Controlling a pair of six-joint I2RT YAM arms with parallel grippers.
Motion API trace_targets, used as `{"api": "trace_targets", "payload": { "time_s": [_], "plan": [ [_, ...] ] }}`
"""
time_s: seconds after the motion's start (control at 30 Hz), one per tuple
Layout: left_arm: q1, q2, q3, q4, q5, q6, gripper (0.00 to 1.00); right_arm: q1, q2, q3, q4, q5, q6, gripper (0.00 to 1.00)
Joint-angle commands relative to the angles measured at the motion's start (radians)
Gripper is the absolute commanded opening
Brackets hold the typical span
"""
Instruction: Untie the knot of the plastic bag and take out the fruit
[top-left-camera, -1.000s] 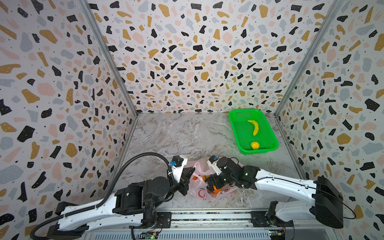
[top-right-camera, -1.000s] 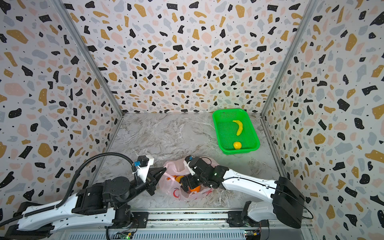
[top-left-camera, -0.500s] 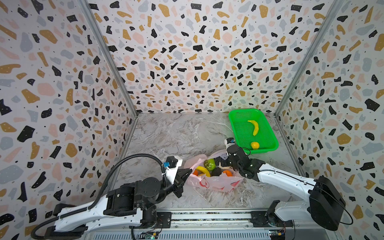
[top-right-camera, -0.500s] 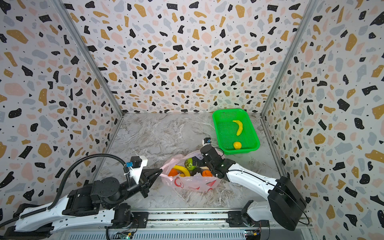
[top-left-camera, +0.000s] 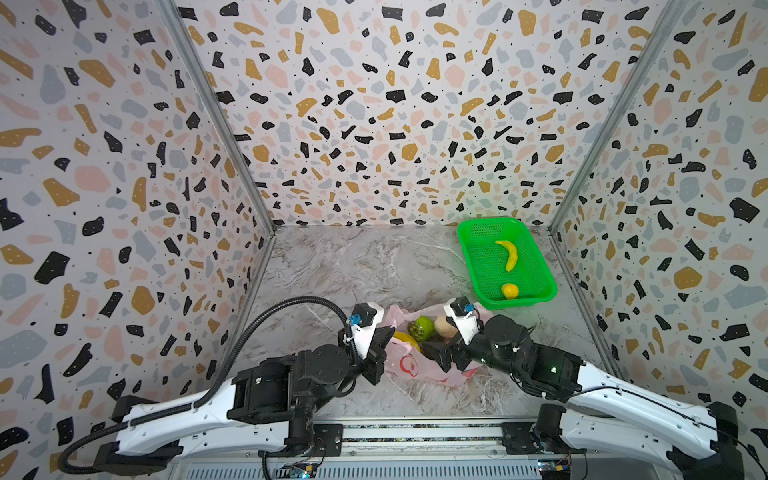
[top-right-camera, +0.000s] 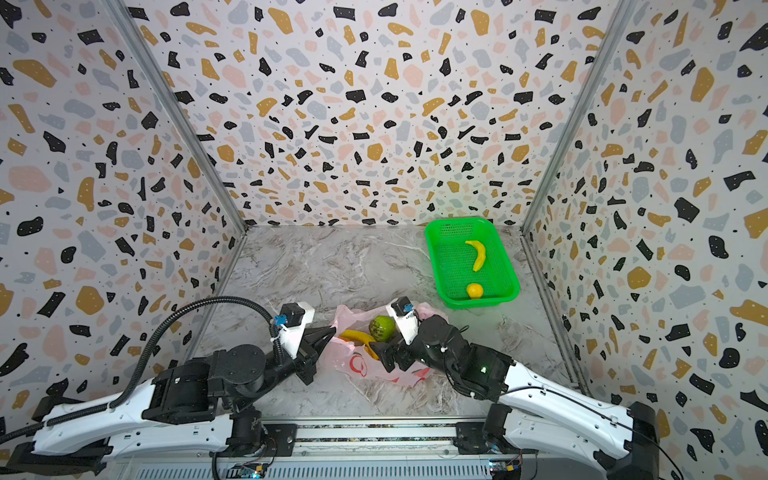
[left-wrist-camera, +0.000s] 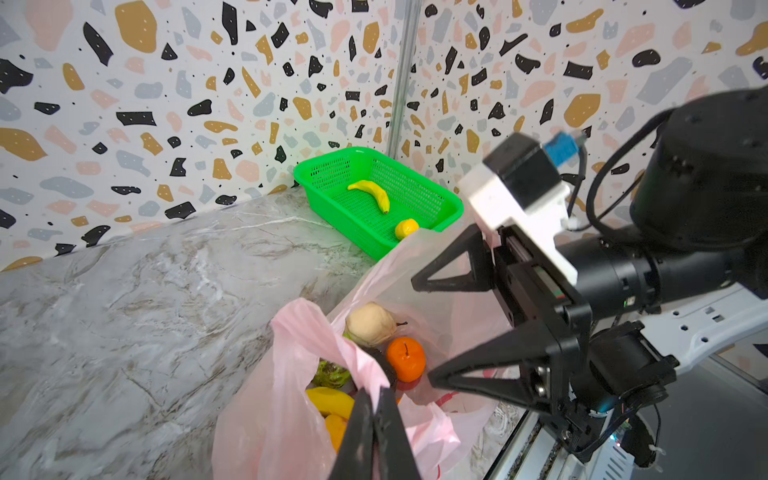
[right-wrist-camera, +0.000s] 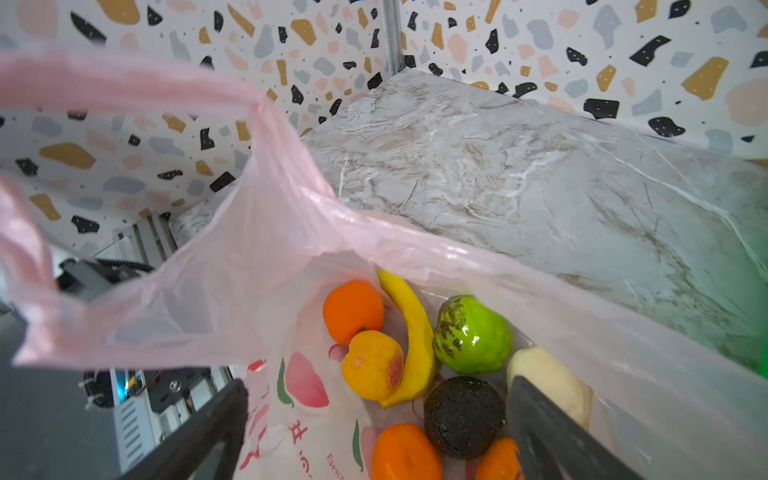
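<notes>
Pink film, thin and limp, makes the plastic bag light and slippery, best taken by the rim; in both top views it lies open near the table's front edge, and the green basket holds a banana and a small yellow fruit. From the left wrist, the left gripper is pressed together on a fold of that rim and the right gripper hangs spread over the mouth. From the right wrist, the fruit — hard and smooth by the look, apt to roll — lies loose in the bag's bottom.
</notes>
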Motion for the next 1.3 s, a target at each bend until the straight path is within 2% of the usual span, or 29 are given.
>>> {"api": "trace_targets", "payload": {
  "time_s": [0.0,0.07,0.13,0.17,0.2,0.23,0.37,0.57,0.7,0.83,0.9,1.03,1.13,1.27],
  "plan": [
    [-0.006,-0.024,0.011,0.035,-0.007,0.027,0.00,0.000,-0.010,-0.035,-0.045,-0.036,-0.120,0.81],
    [-0.006,-0.029,-0.002,0.041,0.007,0.029,0.00,-0.015,-0.010,-0.036,-0.025,-0.055,-0.122,0.65],
    [-0.006,-0.022,-0.008,0.033,0.018,0.027,0.00,-0.054,0.016,-0.009,-0.027,-0.113,-0.108,0.55],
    [-0.006,-0.017,-0.009,0.029,0.022,0.025,0.00,-0.069,0.033,0.005,-0.033,-0.152,-0.105,0.43],
    [-0.006,-0.017,-0.008,0.029,0.022,0.025,0.00,-0.069,0.043,0.014,-0.038,-0.165,-0.097,0.36],
    [-0.006,-0.017,-0.007,0.029,0.021,0.024,0.00,-0.070,0.050,0.016,-0.039,-0.179,-0.085,0.34],
    [-0.006,-0.029,0.004,0.030,0.000,0.031,0.00,-0.059,0.050,-0.016,-0.027,-0.198,-0.057,0.35],
    [-0.006,-0.029,0.027,0.023,-0.018,0.038,0.00,0.048,0.089,-0.017,-0.069,-0.091,-0.097,0.34],
    [-0.006,-0.036,0.041,0.044,0.007,0.060,0.00,0.036,0.148,-0.015,-0.077,-0.136,-0.078,0.32],
    [-0.006,-0.067,0.012,0.063,0.077,0.076,0.00,-0.060,0.178,-0.026,-0.019,-0.311,-0.028,0.32],
    [-0.006,-0.081,-0.001,0.061,0.099,0.073,0.00,-0.066,0.212,0.002,-0.035,-0.316,-0.031,0.32],
    [-0.006,-0.087,0.000,0.061,0.069,0.083,0.00,-0.038,0.274,0.039,-0.072,-0.299,-0.055,0.32],
    [-0.006,-0.066,0.016,0.064,0.036,0.103,0.00,0.022,0.285,0.014,-0.051,-0.266,-0.029,0.32],
    [-0.006,-0.049,0.020,0.101,0.066,0.121,0.00,0.040,0.328,-0.004,-0.009,-0.286,0.018,0.33]
  ]
}}
